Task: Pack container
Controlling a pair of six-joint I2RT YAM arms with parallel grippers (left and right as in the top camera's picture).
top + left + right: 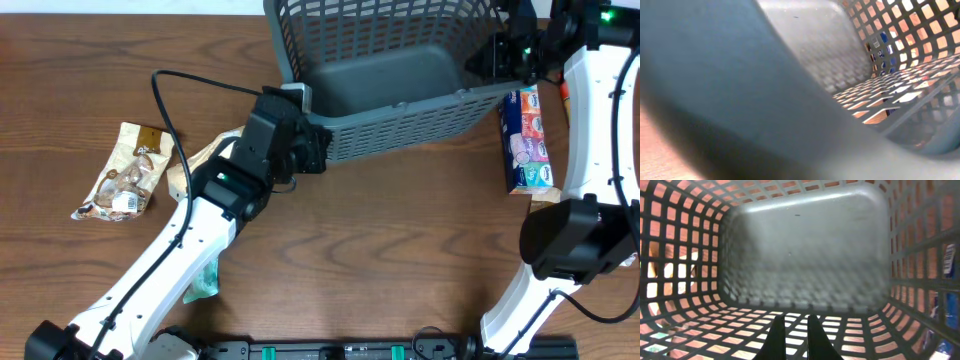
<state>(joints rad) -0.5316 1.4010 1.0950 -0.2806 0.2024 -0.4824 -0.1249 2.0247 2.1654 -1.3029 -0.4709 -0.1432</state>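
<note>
While your arms meet its rim, the container (390, 80) lies tilted at the tabletop's (400, 250) far side. Your left tool (312, 150) presses its near-left corner, but blur hides its grip. Your right tool (796, 319) shows fingers nearly together over the lattice; any hold cannot be told.

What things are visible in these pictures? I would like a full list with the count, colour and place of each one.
container: one, dark grey-blue, far middle of table, empty.
snack packet: one, brown and white, left side.
tan packet: one, partly under the left arm.
green item: one, mostly hidden under the left arm.
blue-pink packet: one, right of container.
table: one, brown wood.
left hand: black, at container's near left corner.
right hand: black, at container's right side.
</note>
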